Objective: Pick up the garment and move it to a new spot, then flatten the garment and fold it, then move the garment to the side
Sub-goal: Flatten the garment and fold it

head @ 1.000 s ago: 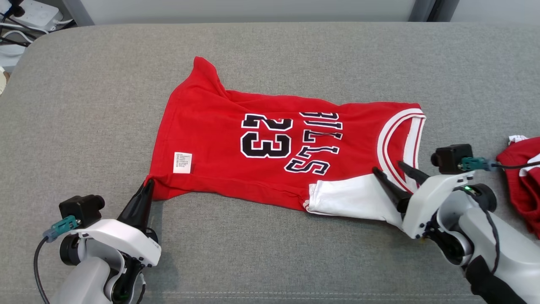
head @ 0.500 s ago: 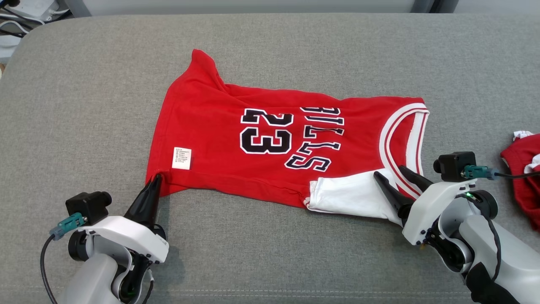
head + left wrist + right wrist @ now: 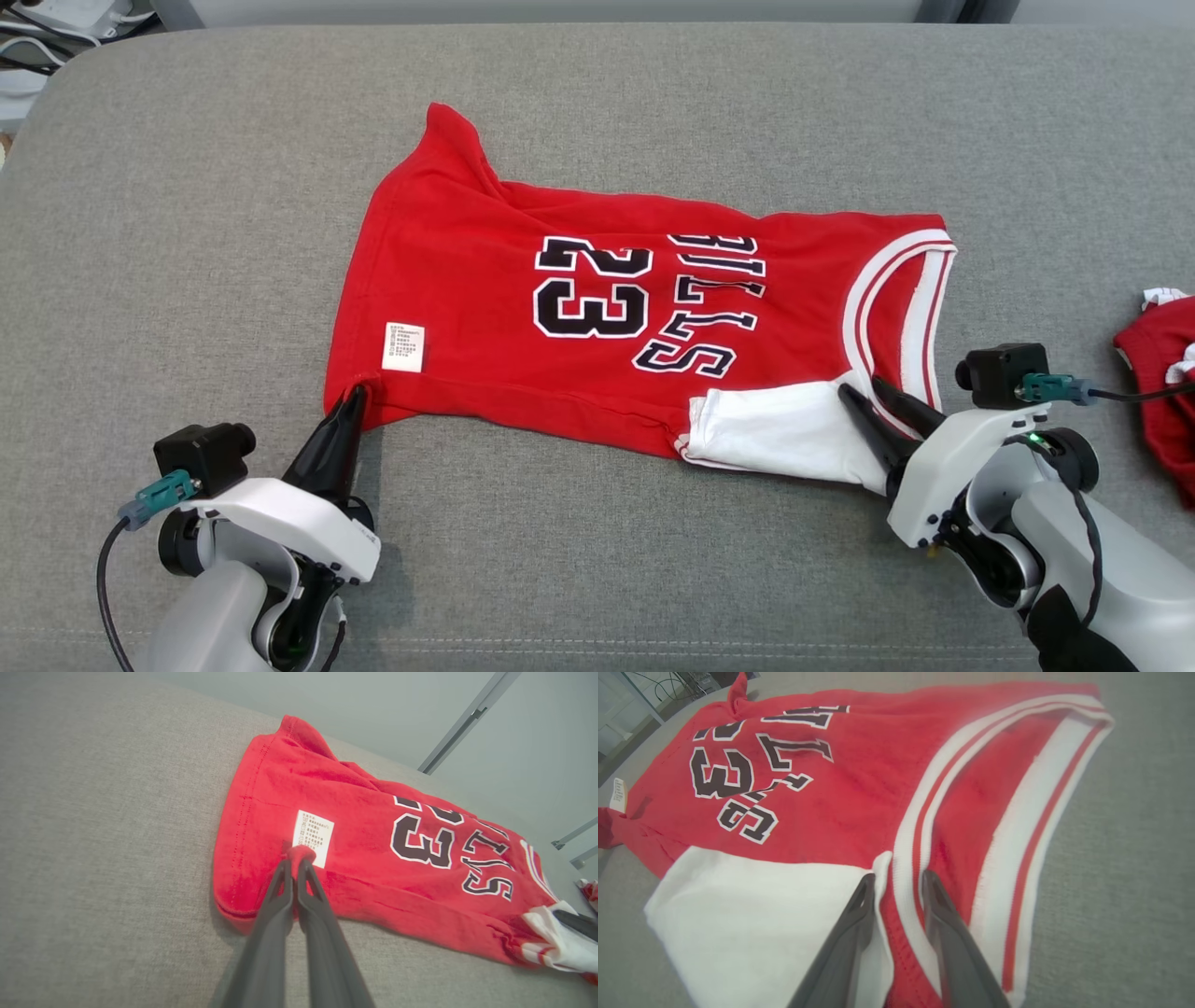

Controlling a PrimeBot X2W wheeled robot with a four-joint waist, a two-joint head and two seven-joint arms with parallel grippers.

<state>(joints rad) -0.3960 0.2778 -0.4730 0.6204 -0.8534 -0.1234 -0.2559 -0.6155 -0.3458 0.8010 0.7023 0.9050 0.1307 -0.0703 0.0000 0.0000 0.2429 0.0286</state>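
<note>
While the head view lays the whole jersey (image 3: 597,308) out flat across the middle of the grey cushion (image 3: 187,233), hem toward the cushion's left edge and collar toward its right, it tells me little about my fingertips. What it does give me is a second red cloth (image 3: 1167,373) at the cushion's right edge, apart from the jersey.

Over to the left wrist view. My left gripper (image 3: 294,863) is closed, tips pinched on a small bunch of red fabric at the hem's near corner, right in front of the white label (image 3: 313,837). That's a firm hold on the jersey.

Right wrist view now, and here's the detail. My right gripper (image 3: 899,882) has its fingers partly apart. One tip sits on the edge of the white sleeve (image 3: 752,905), the other at the inner edge of the neck opening, and the striped collar trim (image 3: 906,849) runs up between them. Both tips touch the cloth. Whether they're actually pinching it, I can't tell. From above that gap looks narrow; the wrist view shows it plainly.
</note>
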